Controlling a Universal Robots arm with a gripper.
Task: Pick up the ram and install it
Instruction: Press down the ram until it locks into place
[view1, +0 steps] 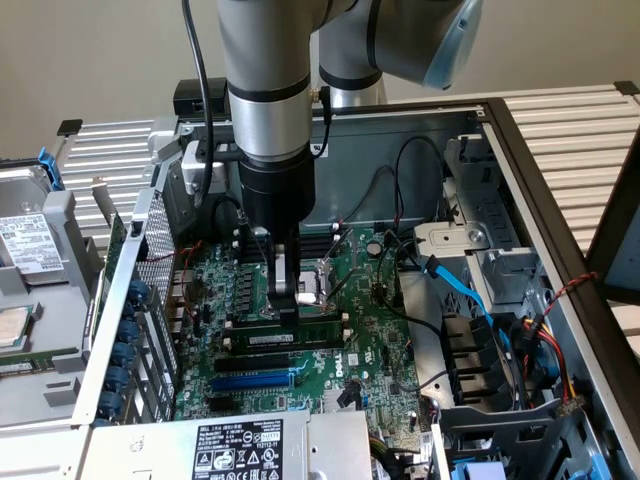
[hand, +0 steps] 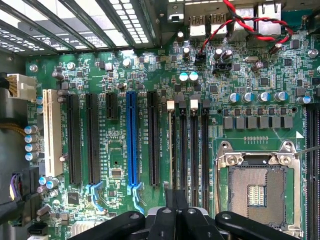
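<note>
Exterior view, taken from its left to its right.

A hard drive (view1: 22, 240) with a white label is seen at the far left, outside the open computer case (view1: 520, 130). Blue card clips (view1: 125, 340) are lined along the case's left wall. At the lower edge, the power supply (view1: 240, 445) with a black-and-white label is noted.

The green motherboard (view1: 380, 340) is laid flat in the case. Near its lower left a long blue slot (view1: 255, 381) is seen, with a black slot just above it.

The ram (view1: 300, 337) is found at mid-board, lying in a memory slot, its long axis running across the view from left to right, parallel to the blue slot. One end points toward the exterior view's left, the other toward a white end clip at the right. A white sticker is visible on its face.

The gripper (view1: 287, 308) is held straight down from the arm (view1: 265, 90), directly over the ram's left-of-centre part. Its fingers are pressed together, and their tip is seen at the ram's top edge; actual contact cannot be confirmed.

The CPU socket (view1: 325, 275) is noted just behind. Blue cables (view1: 470, 300) and drive bays are seen at the right.

In the wrist view, the fingers (hand: 175, 200) are seen closed above the memory slots (hand: 192, 150).
</note>
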